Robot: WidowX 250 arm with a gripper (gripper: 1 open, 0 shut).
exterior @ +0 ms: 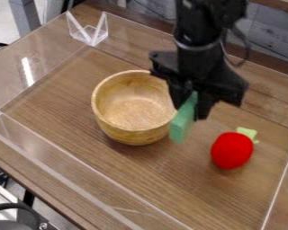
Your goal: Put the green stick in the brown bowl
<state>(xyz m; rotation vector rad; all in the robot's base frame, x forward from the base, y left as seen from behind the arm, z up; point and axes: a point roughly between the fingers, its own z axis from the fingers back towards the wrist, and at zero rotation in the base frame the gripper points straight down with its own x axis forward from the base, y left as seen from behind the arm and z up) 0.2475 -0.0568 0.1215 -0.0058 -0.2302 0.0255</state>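
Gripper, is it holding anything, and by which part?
The gripper holds the green stick by its upper end; the rest hangs down beside the bowl.

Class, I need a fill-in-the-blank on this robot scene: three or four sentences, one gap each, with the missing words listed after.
1. The gripper is shut on the ____ stick.
2. The stick hangs just outside the rim of the brown ____.
3. The inside of the bowl is ____.
4. The red strawberry toy lies on the ____, apart from the bowl.

Missing words: green; bowl; empty; table
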